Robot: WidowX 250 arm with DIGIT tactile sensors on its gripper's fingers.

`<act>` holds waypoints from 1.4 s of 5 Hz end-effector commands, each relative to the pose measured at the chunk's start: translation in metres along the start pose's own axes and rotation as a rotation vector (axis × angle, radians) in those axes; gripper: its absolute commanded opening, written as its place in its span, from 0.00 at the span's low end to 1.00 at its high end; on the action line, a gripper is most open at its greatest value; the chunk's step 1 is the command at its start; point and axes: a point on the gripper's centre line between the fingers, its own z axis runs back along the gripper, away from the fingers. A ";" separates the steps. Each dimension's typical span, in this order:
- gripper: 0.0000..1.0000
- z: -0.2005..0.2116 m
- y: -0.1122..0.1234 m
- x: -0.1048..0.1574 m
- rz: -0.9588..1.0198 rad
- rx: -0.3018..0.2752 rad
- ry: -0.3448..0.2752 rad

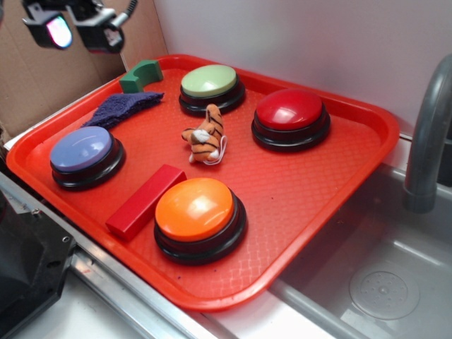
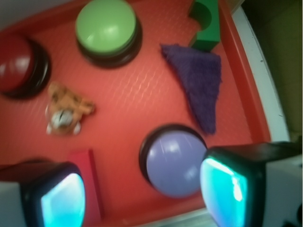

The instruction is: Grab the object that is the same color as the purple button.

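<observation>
Purple button (image 1: 82, 150) sits near the tray's (image 1: 311, 212) left edge. Purple cloth (image 1: 123, 108) lies flat toward the far-left corner, touching the green arch block (image 1: 141, 75). Claw (image 1: 78, 28) hangs above that corner, released, grasping nothing.

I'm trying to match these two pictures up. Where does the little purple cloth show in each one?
Exterior view: the purple cloth lies at the tray's far left, between the green block and the purple button.
Wrist view: the cloth is upper right, just below the green block.
Shared landmark: the purple button, nearest the cloth's narrow end.
</observation>
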 end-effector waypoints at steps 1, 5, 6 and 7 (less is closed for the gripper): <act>1.00 -0.046 0.047 0.039 0.131 0.013 -0.063; 1.00 -0.115 0.080 0.040 0.116 -0.010 0.019; 1.00 -0.116 0.081 0.041 0.134 0.000 0.016; 1.00 -0.120 0.080 0.039 0.143 0.006 0.007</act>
